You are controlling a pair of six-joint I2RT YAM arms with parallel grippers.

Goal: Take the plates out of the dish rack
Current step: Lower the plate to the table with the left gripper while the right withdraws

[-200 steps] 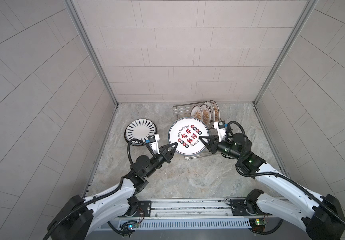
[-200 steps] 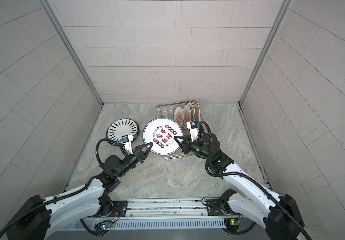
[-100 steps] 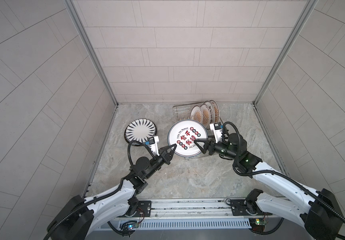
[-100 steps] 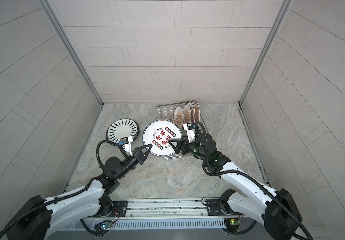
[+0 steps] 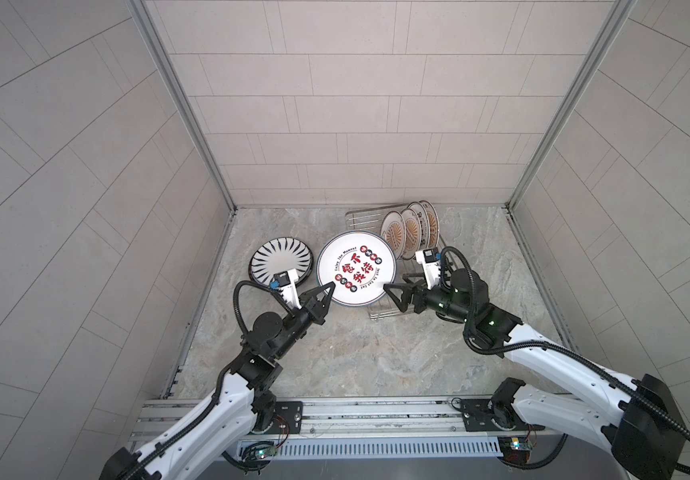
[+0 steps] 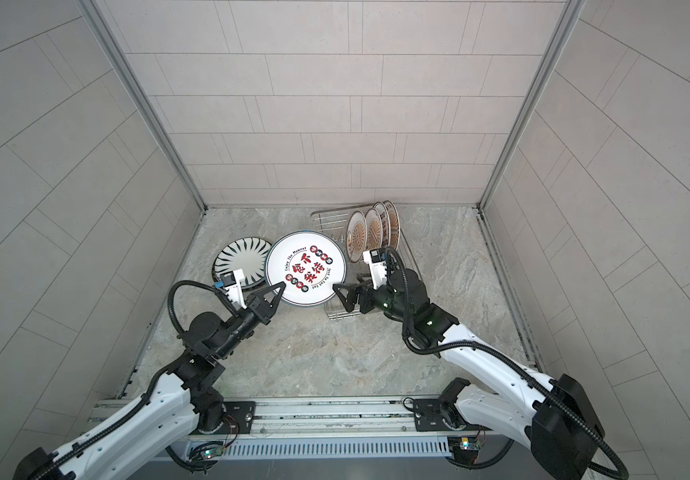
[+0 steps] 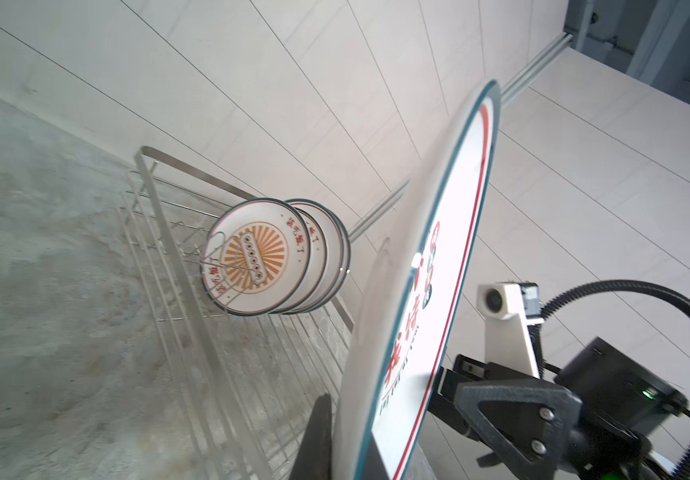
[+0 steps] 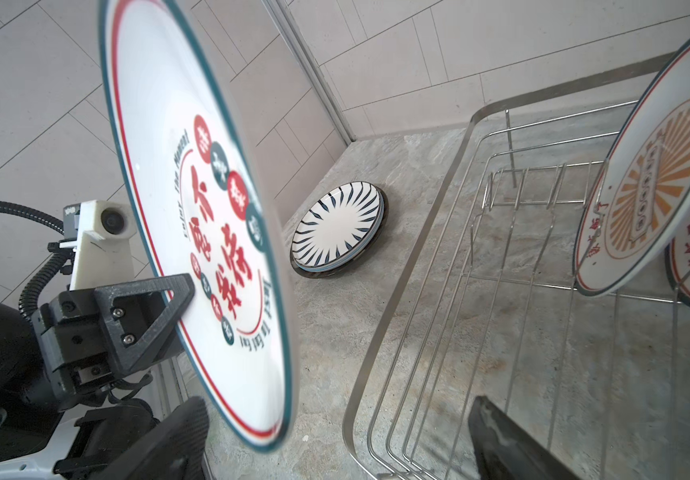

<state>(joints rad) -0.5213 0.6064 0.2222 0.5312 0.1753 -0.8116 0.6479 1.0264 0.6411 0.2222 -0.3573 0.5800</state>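
Observation:
The large white plate with red-black characters (image 5: 356,270) (image 6: 304,268) hangs tilted above the near left corner of the dish rack (image 5: 366,220) (image 6: 326,218). My left gripper (image 5: 328,291) (image 6: 279,291) (image 7: 347,449) is shut on its left rim. My right gripper (image 5: 395,297) (image 6: 341,297) (image 8: 343,440) stands open at the right rim, fingers wide apart and off the plate (image 8: 193,208). Four orange sunburst plates (image 5: 410,226) (image 7: 252,257) (image 8: 659,195) stand upright in the rack. A black-striped plate (image 5: 281,262) (image 8: 337,226) lies flat to the left of the rack.
The rack's wire prongs and low rim (image 8: 410,270) lie just under my right gripper. Tiled walls close in the stone floor on three sides, and the arm rail (image 5: 356,409) runs along the near edge.
My right gripper has opened and let go of the characters plate, then drawn slightly back. The left gripper keeps its hold, and the plate has shifted a little to the left.

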